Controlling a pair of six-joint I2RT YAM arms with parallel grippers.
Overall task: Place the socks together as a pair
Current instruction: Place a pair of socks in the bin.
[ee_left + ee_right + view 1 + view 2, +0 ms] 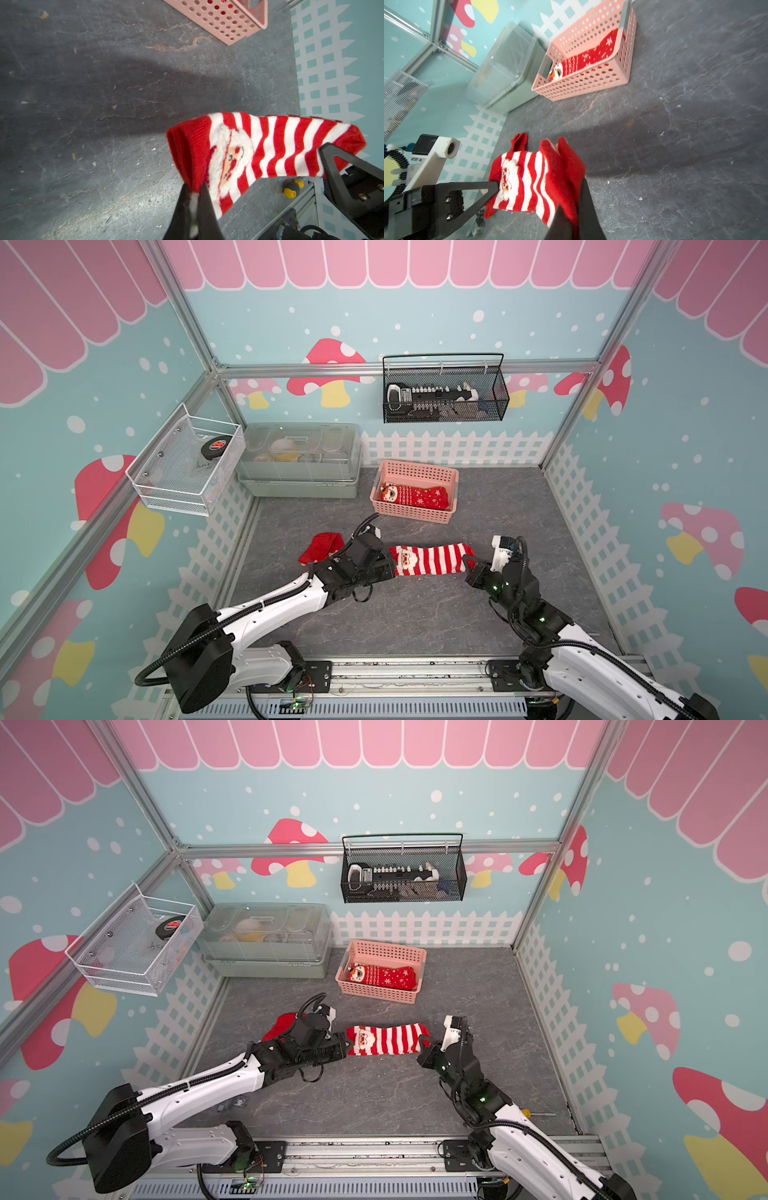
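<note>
Hanging clear of the tabletop (415, 614), a striped Santa sock (432, 558) has its cuff pinched by the closed left gripper (390, 563), its red toe by the closed right gripper (468, 565). Behind, the left arm (291, 597) half hides another red sock (321, 547); beyond, a snowflake sock (419, 495) lies in the pink basket (409, 513).
</note>
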